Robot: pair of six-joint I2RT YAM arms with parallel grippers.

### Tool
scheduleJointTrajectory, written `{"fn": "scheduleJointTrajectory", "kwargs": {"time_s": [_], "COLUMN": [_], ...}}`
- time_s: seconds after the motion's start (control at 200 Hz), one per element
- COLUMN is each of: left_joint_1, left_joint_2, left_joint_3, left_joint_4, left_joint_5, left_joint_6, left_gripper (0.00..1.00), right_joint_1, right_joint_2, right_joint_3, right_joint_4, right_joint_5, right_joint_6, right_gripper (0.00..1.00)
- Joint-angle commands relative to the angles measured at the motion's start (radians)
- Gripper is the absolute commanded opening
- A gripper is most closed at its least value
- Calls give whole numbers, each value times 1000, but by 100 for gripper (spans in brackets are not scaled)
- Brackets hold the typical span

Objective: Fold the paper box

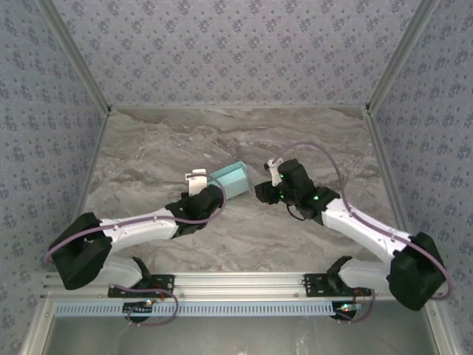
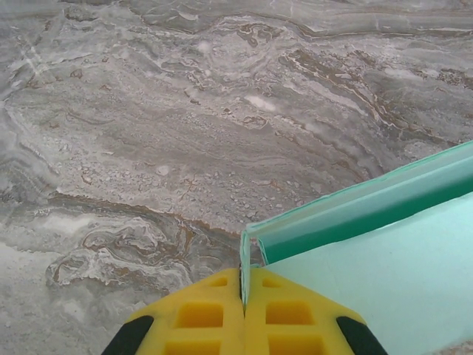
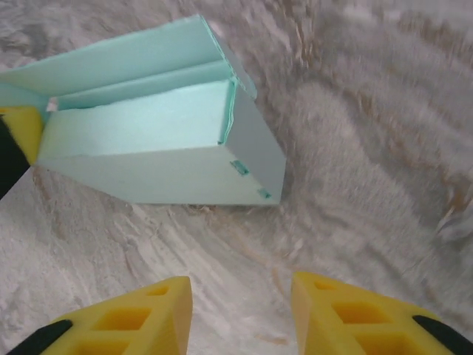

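I have the left fingers pinching an edge of the paper box on the surface; right fingers are spread, empty, box just ahead-left, long axis running toward them.

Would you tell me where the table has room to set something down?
The far half of the marble table, by the back wall, is bare, and so is the near patch between the left arm and right arm. The middle is crowded: the paper box, pinched in the left jaws, with the right jaws close by.
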State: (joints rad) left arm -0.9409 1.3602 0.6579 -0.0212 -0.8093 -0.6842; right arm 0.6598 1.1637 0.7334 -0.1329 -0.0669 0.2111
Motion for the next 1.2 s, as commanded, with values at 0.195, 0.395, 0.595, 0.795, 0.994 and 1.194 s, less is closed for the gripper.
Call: {"fn": "scheduleJointTrajectory", "kwargs": {"time_s": [0.195, 0.395, 0.595, 0.795, 0.994, 1.194], "left_joint_1": [19, 30, 37, 61, 113, 146], "left_joint_2": [58, 103, 138, 143, 157, 179], "left_joint_3": [8, 10, -9, -12, 17, 39], "left_joint_4": [10, 85, 177, 237, 243, 250], "left_joint_5": [53, 91, 153, 229, 315, 403], "left_joint_6": [212, 329, 426, 530, 570, 610], "left_gripper": [0, 0, 0, 0, 0, 0], "right_joint_1": [-247, -298, -337, -336, -316, -329], "right_joint_2": [48, 200, 368, 481, 519, 545], "right_joint_3": [-135, -34, 81, 194, 258, 316], "right_joint_4": [382, 210, 187, 127, -57, -189], "right_joint_5": [-433, -666, -660, -709, -746, -753], "right_joint_6": [-466, -1008, -1142, -1208, -1326, -1368], "right_gripper": [94, 100, 100, 100, 94, 61]}}
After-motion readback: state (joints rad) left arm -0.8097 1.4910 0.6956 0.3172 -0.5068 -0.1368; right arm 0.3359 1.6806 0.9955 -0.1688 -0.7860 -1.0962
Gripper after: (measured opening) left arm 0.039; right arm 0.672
